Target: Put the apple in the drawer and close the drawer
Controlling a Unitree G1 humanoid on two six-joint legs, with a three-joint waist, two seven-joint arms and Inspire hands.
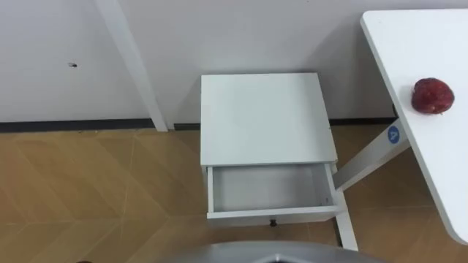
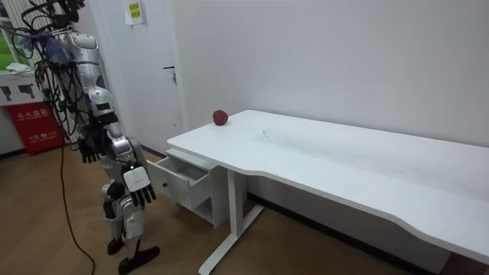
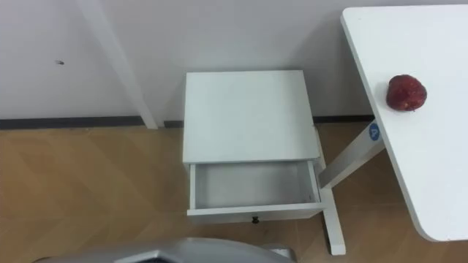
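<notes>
A dark red apple [image 1: 432, 96] lies near the left edge of the white table [image 1: 431, 36], to my right. In front of me stands a low white cabinet [image 1: 263, 120] against the wall. Its drawer [image 1: 274, 215] is pulled out toward me, and nothing lies inside. In the room view I stand facing the cabinet with both arms hanging down. My left hand [image 2: 90, 145] hangs on the far side with relaxed fingers. My right hand [image 2: 141, 195] hangs at my hip, fingers loose, holding nothing. The apple [image 2: 220, 117] sits at the table's far corner, to the right of the drawer [image 2: 179, 172].
The table's slanted white leg [image 1: 369, 157] and foot stand just right of the drawer. A white door frame [image 1: 131, 66] rises left of the cabinet. Wooden floor stretches to the left. A red box [image 2: 34, 122] stands behind me.
</notes>
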